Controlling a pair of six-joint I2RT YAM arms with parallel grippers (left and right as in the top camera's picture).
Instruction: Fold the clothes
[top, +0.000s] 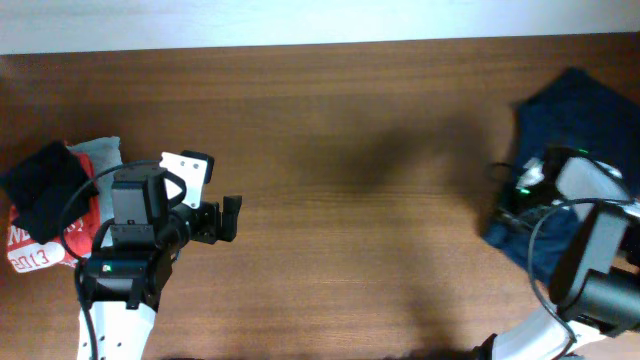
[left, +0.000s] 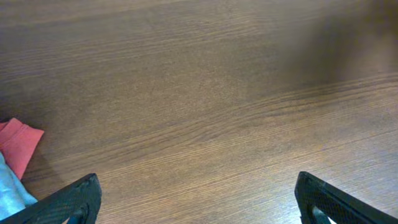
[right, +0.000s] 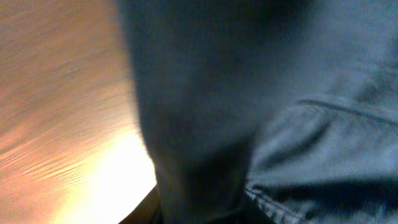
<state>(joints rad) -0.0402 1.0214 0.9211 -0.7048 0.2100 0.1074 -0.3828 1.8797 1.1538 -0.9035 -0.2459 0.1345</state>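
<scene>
Navy clothes (right: 249, 93) over R gripper (top: 517, 195) jaws, state unclear; L gripper (top: 230, 219) jaws wide apart.

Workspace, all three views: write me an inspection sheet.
Surface: brown wooden table, shadowed near the middle.
Job's things: navy garment bunched at the right edge, not folded.
Clutter: red shirt, black cloth and grey garment piled at the left.
Grippers: left gripper open over bare wood; right gripper at the navy garment, jaws hidden.
Cables: black cables on both arms.
Surroundings: pale strip beyond the far edge.
</scene>
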